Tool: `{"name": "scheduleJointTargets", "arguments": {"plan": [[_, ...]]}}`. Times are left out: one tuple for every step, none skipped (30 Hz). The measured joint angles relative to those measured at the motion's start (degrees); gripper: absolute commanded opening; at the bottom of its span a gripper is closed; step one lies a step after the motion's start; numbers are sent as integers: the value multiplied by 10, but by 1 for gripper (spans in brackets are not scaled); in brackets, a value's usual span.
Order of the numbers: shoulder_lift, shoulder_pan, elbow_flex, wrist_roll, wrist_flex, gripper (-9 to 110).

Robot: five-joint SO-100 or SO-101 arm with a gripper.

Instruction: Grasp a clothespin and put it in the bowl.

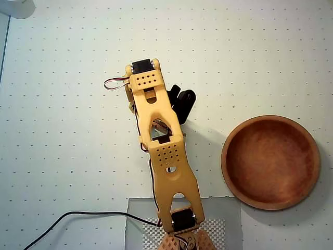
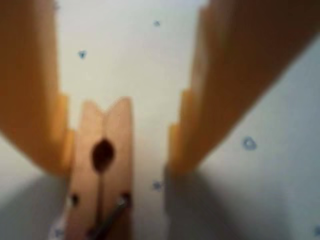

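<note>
In the wrist view the light-tan wooden clothespin (image 2: 117,145) lies on the white dotted table between the two yellow fingers of my gripper (image 2: 117,169). It sits against the left finger (image 2: 35,100), while a gap separates it from the right finger (image 2: 220,85). The gripper is open and low over the table. In the overhead view the yellow arm (image 1: 164,151) covers both the clothespin and the fingers. The reddish-brown wooden bowl (image 1: 232,179) stands empty on the right, well apart from the arm.
A grey base plate (image 1: 231,219) holds the arm's foot at the bottom edge. A black cable (image 1: 67,214) runs off to the lower left. A white object (image 1: 15,8) sits in the top left corner.
</note>
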Motion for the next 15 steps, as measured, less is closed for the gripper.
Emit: {"name": "scheduleJointTargets", "arguments": {"plan": [[0,0,0,0,0,-4],[0,0,0,0,0,-4],[0,0,0,0,0,-4],[0,0,0,0,0,-3],[0,0,0,0,0,-3],[0,0,0,0,0,-3],[0,0,0,0,0,-3],[0,0,0,0,0,-3],[0,0,0,0,0,-3],[0,0,0,0,0,-3],[0,0,0,0,0,-3],[1,0,0,0,0,-3],[7,-1,4,0,-2,-3],[24,-1,17,0,-2,-3],[29,-1,19,0,-2,-3]]}}
